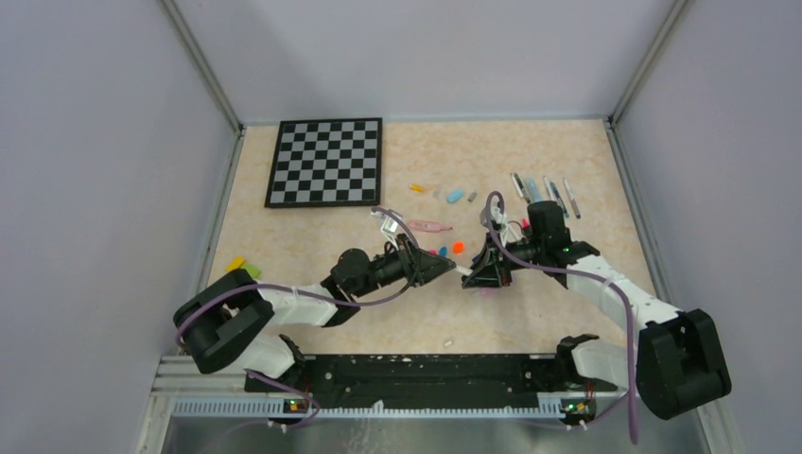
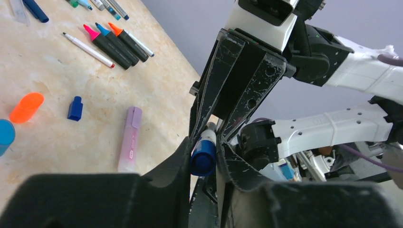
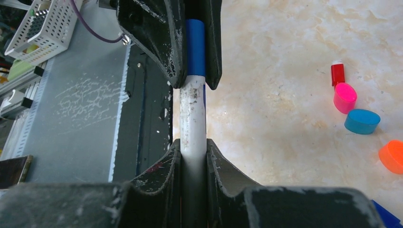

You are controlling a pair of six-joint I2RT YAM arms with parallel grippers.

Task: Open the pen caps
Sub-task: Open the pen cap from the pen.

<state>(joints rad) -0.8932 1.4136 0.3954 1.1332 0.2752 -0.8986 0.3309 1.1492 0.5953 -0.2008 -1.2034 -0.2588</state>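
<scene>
A white pen (image 3: 192,114) with a blue pen cap (image 2: 203,159) is held in the air between both grippers over the middle of the table. My right gripper (image 3: 193,145) is shut on the white barrel. My left gripper (image 2: 205,145) faces it, jaws pressed on both sides of the blue cap (image 3: 195,47). In the top view the left gripper (image 1: 444,269) and right gripper (image 1: 478,276) meet tip to tip. Loose caps lie on the table: red (image 3: 337,74), pink (image 3: 344,97), light blue (image 3: 362,121), orange (image 3: 392,156) and dark blue (image 2: 74,108).
A chessboard (image 1: 326,161) lies at the back left. A row of pens and markers (image 1: 549,194) lies at the back right, with black markers (image 2: 111,40) among them. A lilac highlighter (image 2: 129,137) lies near the grippers. A yellow-green block (image 1: 242,268) sits at the left edge.
</scene>
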